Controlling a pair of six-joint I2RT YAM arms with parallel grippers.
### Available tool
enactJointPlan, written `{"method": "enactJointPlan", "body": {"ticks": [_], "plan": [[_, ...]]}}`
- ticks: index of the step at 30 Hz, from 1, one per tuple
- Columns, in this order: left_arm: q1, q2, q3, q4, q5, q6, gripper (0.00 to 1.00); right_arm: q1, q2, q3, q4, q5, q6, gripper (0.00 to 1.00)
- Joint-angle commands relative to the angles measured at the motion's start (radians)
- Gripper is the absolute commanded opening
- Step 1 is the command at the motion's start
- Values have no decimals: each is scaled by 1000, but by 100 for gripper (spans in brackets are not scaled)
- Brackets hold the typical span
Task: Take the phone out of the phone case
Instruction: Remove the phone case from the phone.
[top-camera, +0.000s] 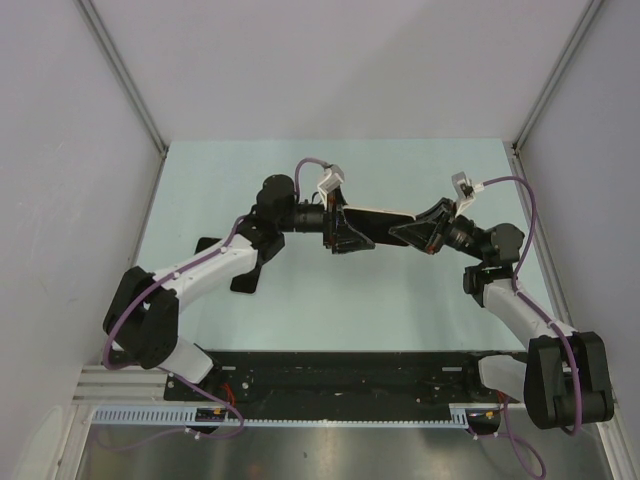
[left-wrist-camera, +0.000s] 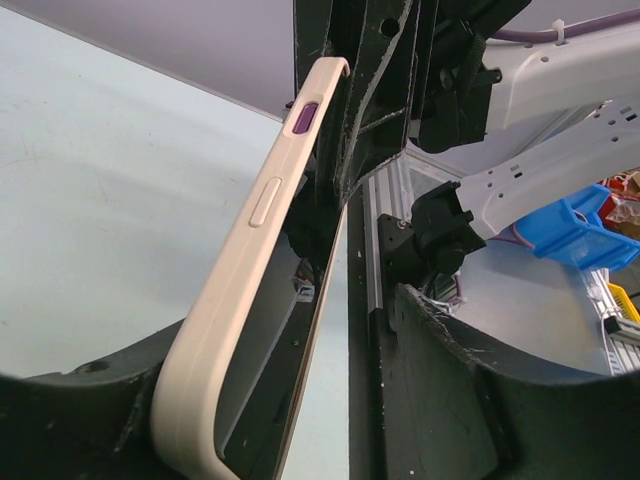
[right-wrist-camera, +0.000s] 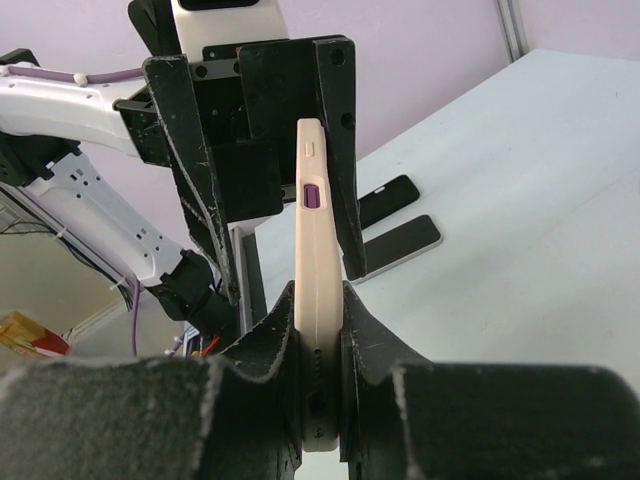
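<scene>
Left of the case (top-camera: 382, 213), on the pale green table (top-camera: 330, 300), two flat pieces lie close together and well apart from it: a black slab (right-wrist-camera: 388, 197) and a pale-rimmed slab (right-wrist-camera: 402, 245). Nearer the case, the left arm (top-camera: 190, 275) reaches in from that side with a purple cable looped along it. The left gripper (top-camera: 356, 232) stands at the case's left end with its jaws spread wider than the case is thick. One finger lies against the cream back of the case, and the other stands clear of the glass side with open space between. The case itself hangs in the air above the table, set on its long edge, its length running from one gripper to the other. The narrow side turned toward both wrist cameras carries a purple button and a longer cream one. The phone (left-wrist-camera: 268, 335) sits inside the case, not yet out, and only its dark glass shows, facing the free finger. At the case's right end the right gripper (top-camera: 405, 231) pinches it, a finger pressed flat on each broad face with no gap on either side. Right of the case, the right arm (top-camera: 510, 300) bends back toward its base, with another purple cable arching over it. In the left wrist view a blue bin (left-wrist-camera: 570, 228) shows beyond that arm.
</scene>
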Motion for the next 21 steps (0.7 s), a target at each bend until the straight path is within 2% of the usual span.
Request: {"method": "enactJointPlan", "body": {"ticks": [1,3,6,7,9,11,13,16,17,20,21], "plan": [[3,-56,-3,40,25,12,63,3,-8,16,29,41,-15,0],[3,-59,-5,39,30,10,61,0,-8,17,27,45,-13,0],[3,-56,-8,40,39,10,51,-11,-5,17,28,54,-12,0],[3,-56,-8,40,40,10,45,-13,-5,16,28,59,-12,0],[1,-55,-8,40,39,10,41,-13,-4,17,25,54,-13,0],[3,-53,-5,40,40,7,30,-13,-1,17,24,51,-19,0],[3,-49,-2,40,39,7,27,-10,1,17,19,45,-25,0],[3,-47,-2,40,37,6,14,-5,2,17,10,39,-38,0],[3,-46,-2,40,34,4,14,-3,2,17,6,35,-48,0],[3,-41,1,40,42,0,0,3,2,23,-39,25,-82,0],[3,-41,5,40,46,-2,0,4,2,25,-54,22,-87,0]]}}
